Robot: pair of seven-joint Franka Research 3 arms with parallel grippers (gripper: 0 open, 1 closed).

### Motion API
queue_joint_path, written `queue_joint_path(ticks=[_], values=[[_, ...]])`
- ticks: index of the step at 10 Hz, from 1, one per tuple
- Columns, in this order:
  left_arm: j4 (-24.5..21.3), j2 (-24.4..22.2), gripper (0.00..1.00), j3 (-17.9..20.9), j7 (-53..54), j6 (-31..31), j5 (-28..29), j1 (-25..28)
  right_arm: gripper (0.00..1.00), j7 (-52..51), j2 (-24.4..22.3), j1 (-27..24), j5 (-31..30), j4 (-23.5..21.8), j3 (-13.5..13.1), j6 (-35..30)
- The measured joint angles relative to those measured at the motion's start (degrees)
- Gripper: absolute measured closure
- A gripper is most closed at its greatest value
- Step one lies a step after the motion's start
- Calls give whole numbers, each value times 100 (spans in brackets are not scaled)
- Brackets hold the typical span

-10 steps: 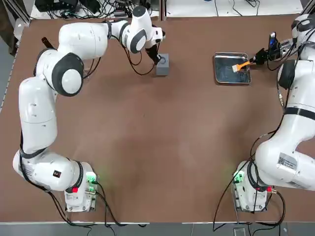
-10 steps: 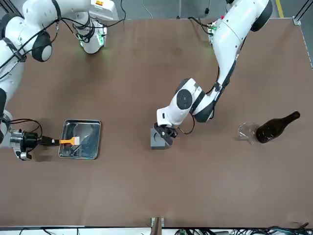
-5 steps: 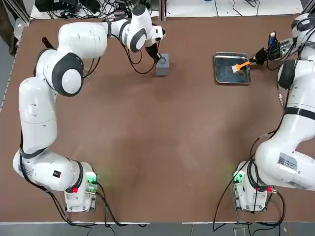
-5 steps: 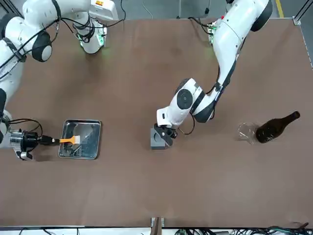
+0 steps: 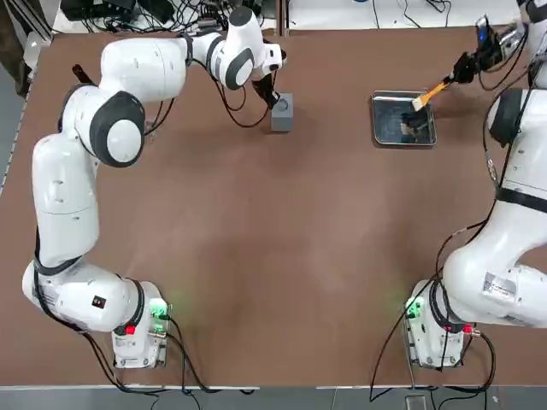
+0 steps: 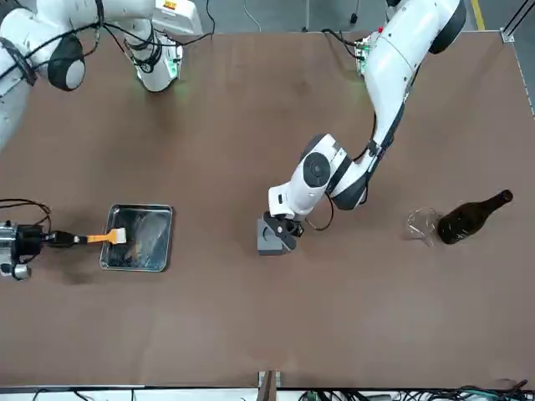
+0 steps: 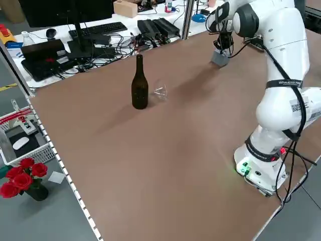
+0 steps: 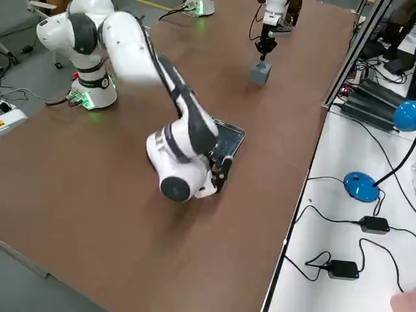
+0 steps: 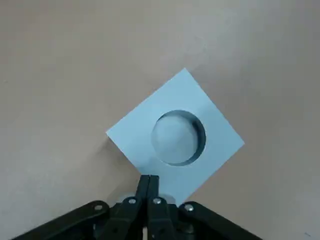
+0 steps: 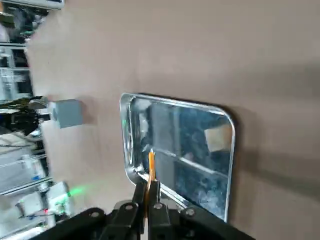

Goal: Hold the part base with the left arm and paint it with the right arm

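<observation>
A brown desk point(image 7: 125, 165) fills the room's middle, framed by aluminium posts point(image 7: 17, 75). Beside it runs a white bench with a keyboard point(image 7: 98, 28), cables and a blue lamp point(image 8: 364, 186) (red roses point(image 7: 20, 182) stand below on the grey floor point(image 7: 45, 221), near a wire basket point(image 7: 22, 145)).

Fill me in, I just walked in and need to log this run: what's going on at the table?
Two robot arms are on a painting job. The left tool, fingers shut, sits against one side of the grey part base at the table's far edge. The right tool holds an orange-handled brush raised at the outer rim of the metal tray; no paint has gone on the part base. A dark bottle and a small glass stand unused.
</observation>
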Motion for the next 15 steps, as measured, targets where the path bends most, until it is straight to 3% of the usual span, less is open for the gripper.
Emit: queue_joint_path(ticks=[3, 6, 10, 13, 15], values=[[-1, 0, 98, -3, 0, 0, 0, -21, 96, 581, -1158, 726, -848, -1061, 14, 1218], [-5, 1, 98, -2, 0, 0, 1, -29, 96, 1677, -2139, 1435, -2523, -1852, 266, 1999], [-11, 1, 98, -3, 0, 0, 1, -33, 96, 2435, -2254, 2042, -4546, -2401, 473, 3194], [-12, 3, 98, 7, 0, 0, 1, -22, 96, 3482, -2247, 2075, -5825, -2554, 1173, 3275], [-21, 24, 98, 8, 0, 0, 1, -30, 96, 3809, -2244, 2109, -6363, -2781, 1429, 3400]])
